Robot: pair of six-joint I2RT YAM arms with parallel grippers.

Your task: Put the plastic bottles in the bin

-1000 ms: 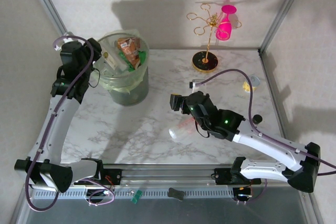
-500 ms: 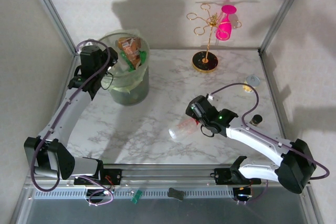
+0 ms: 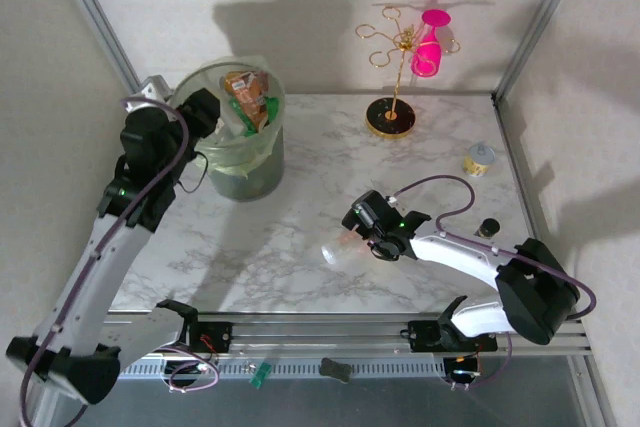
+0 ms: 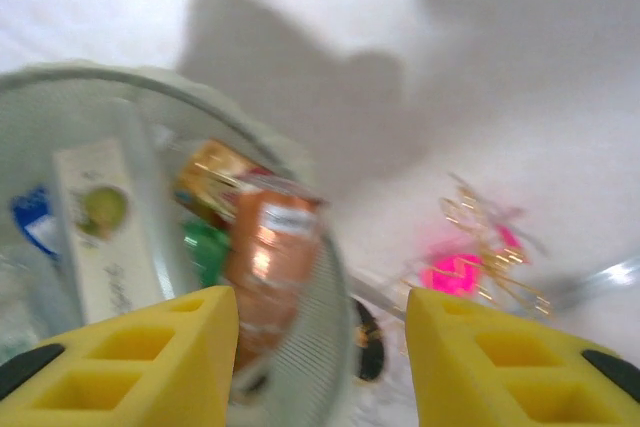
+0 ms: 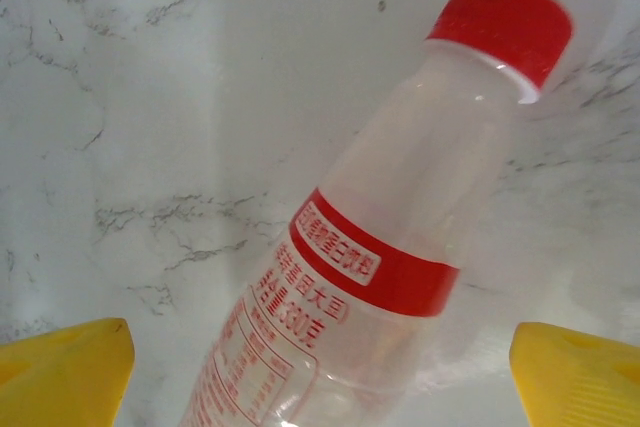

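A clear plastic bottle with a red cap and red label band lies on its side at five o'clock from the table's centre, while the pale green translucent bin stands upright at ten o'clock, bag-lined, holding a crumpled orange packet.

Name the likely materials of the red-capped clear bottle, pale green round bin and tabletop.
Red-capped clear bottle: likely plastic; thin, milky see-through wall.
Pale green round bin: seemingly plastic; wall lets light through.
Tabletop: white, grey-veined marble look; stone or laminate, unclear.
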